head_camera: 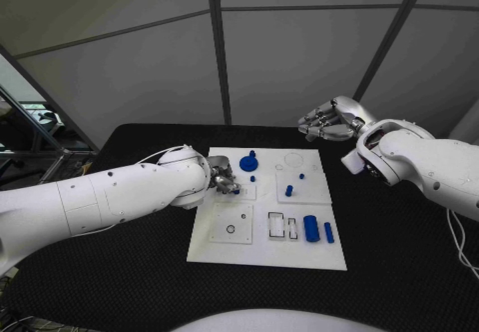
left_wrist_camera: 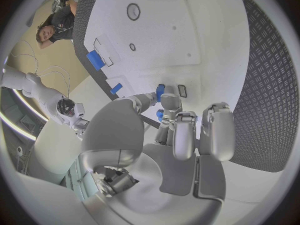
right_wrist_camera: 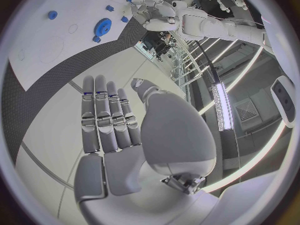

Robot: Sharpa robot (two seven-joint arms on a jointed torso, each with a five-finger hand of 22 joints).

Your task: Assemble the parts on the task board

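The white task board lies mid-table. My left hand rests over its left side, near the square plate with a round hole, and pinches a small blue part at its fingertips. On the board are a blue gear, short blue pegs, a thick blue cylinder and a thinner one. My right hand is raised beyond the board's far right corner, its fingers straight and holding nothing. The gear also shows in the right wrist view.
Rectangular slots lie in the board between the holed plate and the cylinders. Black table surface surrounds the board on all sides. A grey panelled wall stands behind the table.
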